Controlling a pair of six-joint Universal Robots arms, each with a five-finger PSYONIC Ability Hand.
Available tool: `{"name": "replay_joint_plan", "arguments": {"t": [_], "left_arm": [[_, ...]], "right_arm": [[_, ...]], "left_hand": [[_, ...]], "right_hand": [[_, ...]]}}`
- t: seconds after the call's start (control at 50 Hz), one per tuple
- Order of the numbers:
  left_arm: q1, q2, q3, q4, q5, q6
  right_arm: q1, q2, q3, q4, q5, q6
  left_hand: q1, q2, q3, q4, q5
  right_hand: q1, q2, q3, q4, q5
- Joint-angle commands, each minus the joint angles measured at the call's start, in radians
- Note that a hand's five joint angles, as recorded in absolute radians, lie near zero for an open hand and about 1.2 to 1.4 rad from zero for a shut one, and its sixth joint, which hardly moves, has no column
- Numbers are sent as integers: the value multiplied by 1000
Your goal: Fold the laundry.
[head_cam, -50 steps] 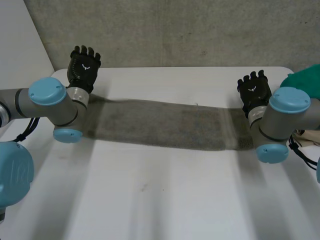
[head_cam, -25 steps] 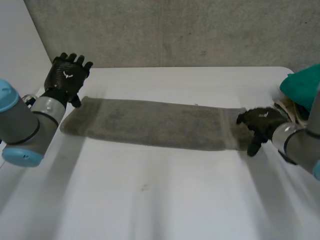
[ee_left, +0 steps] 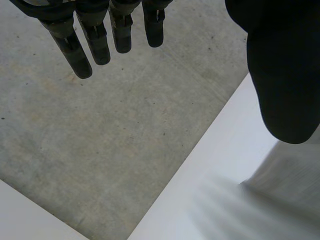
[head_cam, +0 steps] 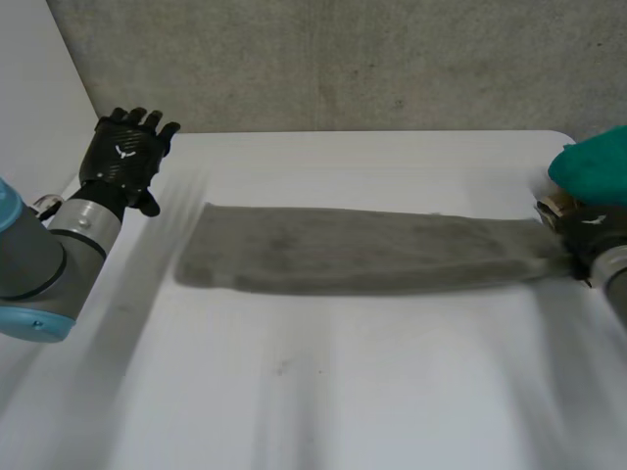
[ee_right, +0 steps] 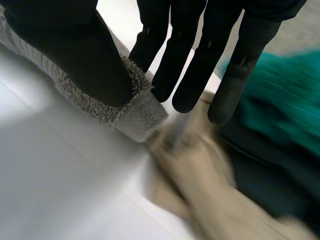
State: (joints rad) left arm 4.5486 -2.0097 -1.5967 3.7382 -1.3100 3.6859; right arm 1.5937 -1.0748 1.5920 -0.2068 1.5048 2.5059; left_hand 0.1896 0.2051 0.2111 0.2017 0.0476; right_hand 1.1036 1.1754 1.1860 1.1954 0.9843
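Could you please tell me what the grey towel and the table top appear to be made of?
Grey towel: probably terry cotton, matte; fuzzy looped pile shows along its hemmed end. Table: smooth, hard-looking white top, perhaps laminate or painted board; the look leaves that open.

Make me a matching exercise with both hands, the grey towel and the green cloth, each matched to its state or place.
1 left hand
2 right hand
3 grey towel
4 green cloth

A stretched flat across the table
B fingers straight, holding nothing
C heaped beside the right hand
D pinching the towel's end

Pairs: 1-B, 2-D, 3-A, 4-C
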Motion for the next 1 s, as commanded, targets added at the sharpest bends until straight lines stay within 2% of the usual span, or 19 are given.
{"name": "replay_joint_plan", "arguments": {"t": [0.02,0.08,0.14,0.24,0.34,0.42,0.46,0.54,0.58,0.6,0.62,0.64,0.68,0.74,0.78,0.88,1.0], "left_arm": [[30,52,-37,-8,20,-3],[36,68,-49,-9,31,-4],[41,83,-60,-9,44,-10],[44,95,-65,-9,49,-21],[47,106,-78,-9,52,-40],[46,108,-89,-9,52,-55],[44,106,-94,-8,52,-60],[40,100,-104,-5,54,-70],[36,98,-106,-4,54,-72],[35,98,-104,-4,54,-72],[32,100,-104,-4,54,-72],[30,101,-106,-4,54,-72],[26,103,-104,-4,54,-72],[17,111,-95,-4,54,-72],[7,117,-89,-4,54,-73],[-25,117,-74,-4,54,-89],[-85,103,-69,-4,48,-109]], "right_arm": [[-112,-1,-52,4,23,-336],[-49,0,-69,-32,12,-329],[55,-16,-78,-115,-34,-291],[242,-33,-93,-287,-150,-274],[463,76,-147,-488,-323,-271],[590,205,-228,-493,-428,-279],[630,265,-277,-468,-451,-285],[712,432,-452,-306,-411,-289],[724,457,-501,-237,-384,-294],[727,461,-521,-205,-365,-295],[726,457,-550,-147,-324,-298],[723,449,-557,-125,-298,-294],[713,422,-555,-109,-253,-276],[695,331,-498,-111,-189,-158],[666,241,-434,-112,-167,-11],[603,132,-301,-103,-164,258],[513,115,-187,-20,-150,274]], "left_hand": [[-15,-31,-37,-27,-48],[-15,-31,-37,-27,-48],[-15,-31,-37,-27,-48],[-15,-31,-37,-27,-48],[-15,-31,-37,-27,-48],[-15,-31,-37,-27,-48],[-15,-31,-37,-27,-48],[-15,-31,-37,-27,-48],[-15,-31,-37,-27,-48],[-15,-31,-37,-27,-48],[-15,-31,-37,-27,-48],[-15,-31,-37,-27,-48],[-15,-31,-37,-27,-48],[-15,-31,-37,-27,-48],[-15,-31,-37,-27,-48],[-15,-31,-37,-27,-48],[-15,-31,-37,-27,-48]], "right_hand": [[293,221,210,201,237],[293,221,210,201,237],[293,221,210,201,237],[293,221,210,201,237],[293,221,210,201,237],[293,221,210,201,237],[293,221,210,201,237],[293,221,210,201,237],[293,221,210,201,237],[-30,-102,-113,-122,-86],[-856,-928,-939,-948,-911],[-929,-1001,-1011,-1021,-984],[-929,-1001,-1011,-1021,-984],[-929,-1001,-1011,-1021,-984],[-929,-1001,-1011,-1021,-984],[-929,-1001,-1011,-1021,-984],[-929,-1001,-1011,-1021,-984]]}}
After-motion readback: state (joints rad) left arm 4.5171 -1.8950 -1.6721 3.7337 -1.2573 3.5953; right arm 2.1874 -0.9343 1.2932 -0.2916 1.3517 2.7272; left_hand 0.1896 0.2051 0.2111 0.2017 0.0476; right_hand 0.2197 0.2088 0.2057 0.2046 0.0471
